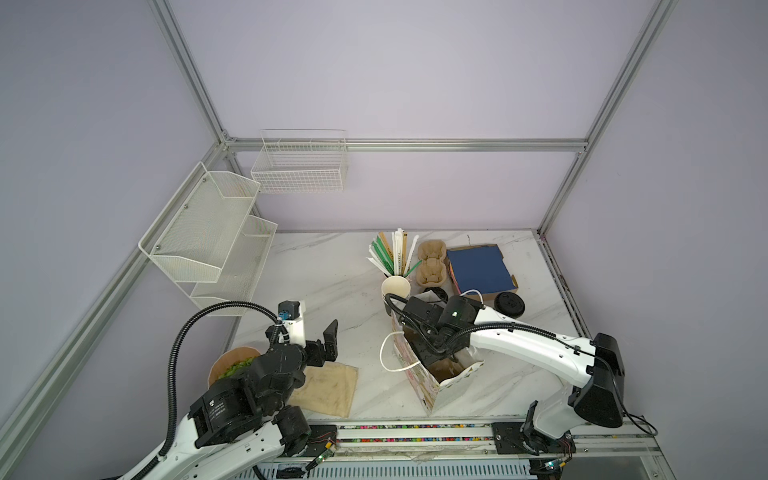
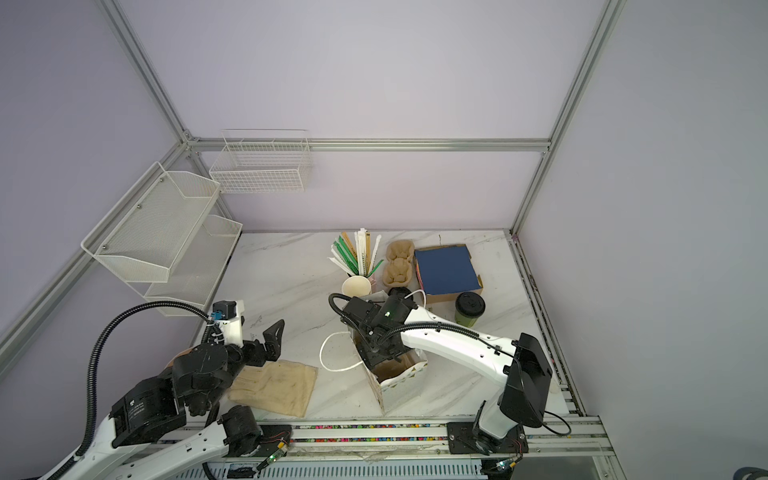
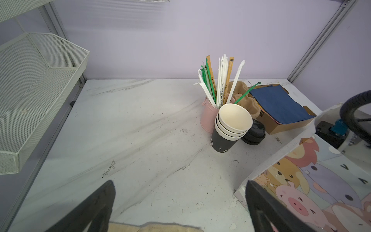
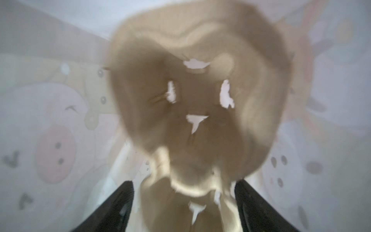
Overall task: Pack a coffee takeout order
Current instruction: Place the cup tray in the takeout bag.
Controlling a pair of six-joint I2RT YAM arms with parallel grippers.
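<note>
The left gripper (image 3: 179,186) gapes wide near the beige cloth (image 1: 332,386). Inside the cartoon-printed paper bag (image 1: 453,388), the right gripper (image 4: 183,185) stands with jaws parted astride the brown moulded-pulp two-cup carrier (image 4: 200,80). On withdrawing, a finger may snag it, tilting carrier or bag.

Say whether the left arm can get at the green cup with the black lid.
Probably not. The green cup stands beyond the paper bag, and the right arm, reaching into that bag, lies across the way from the left gripper.
</note>
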